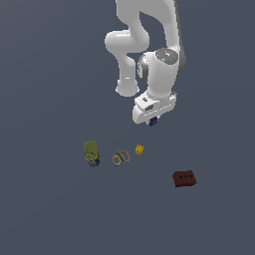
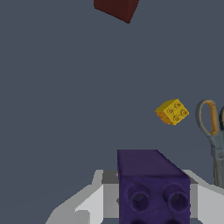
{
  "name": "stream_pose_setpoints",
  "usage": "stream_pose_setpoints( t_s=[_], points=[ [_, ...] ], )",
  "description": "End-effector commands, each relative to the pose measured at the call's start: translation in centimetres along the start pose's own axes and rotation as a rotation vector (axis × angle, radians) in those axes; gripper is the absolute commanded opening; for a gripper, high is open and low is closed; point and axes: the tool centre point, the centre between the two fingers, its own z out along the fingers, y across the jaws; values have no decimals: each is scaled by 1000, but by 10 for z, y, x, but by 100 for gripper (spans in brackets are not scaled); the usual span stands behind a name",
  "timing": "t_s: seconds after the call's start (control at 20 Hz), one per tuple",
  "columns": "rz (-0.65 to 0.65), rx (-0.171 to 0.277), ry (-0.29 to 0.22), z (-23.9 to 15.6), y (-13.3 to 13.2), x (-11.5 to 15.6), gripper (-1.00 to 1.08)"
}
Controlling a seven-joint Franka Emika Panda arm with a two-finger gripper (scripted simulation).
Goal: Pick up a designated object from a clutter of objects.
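We see the white gripper [image 1: 153,119] closed on the small dark purple studded block [image 1: 154,121], lifted above the grey floor [image 1: 45,209]. Small yellow studded block [image 2: 172,112] and orange-handled scissors [image 2: 211,127] lie below.

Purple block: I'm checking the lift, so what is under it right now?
Bare floor lies below the purple block, held in the gripper. The spot straight beneath is clear.

The white arm bends down from above, wrist pointing at the table, and its claw [image 1: 153,121] hangs well above the surface, clamped on the purple block [image 1: 154,120].
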Motion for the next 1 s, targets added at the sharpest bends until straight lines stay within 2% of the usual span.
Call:
stream_pose_setpoints(
  t_s=[0.0,0.95],
  points=[
    [0,0,0,-23,-7,1,-100],
    [-1,1,0,-200,-59,18,-100]
  ],
)
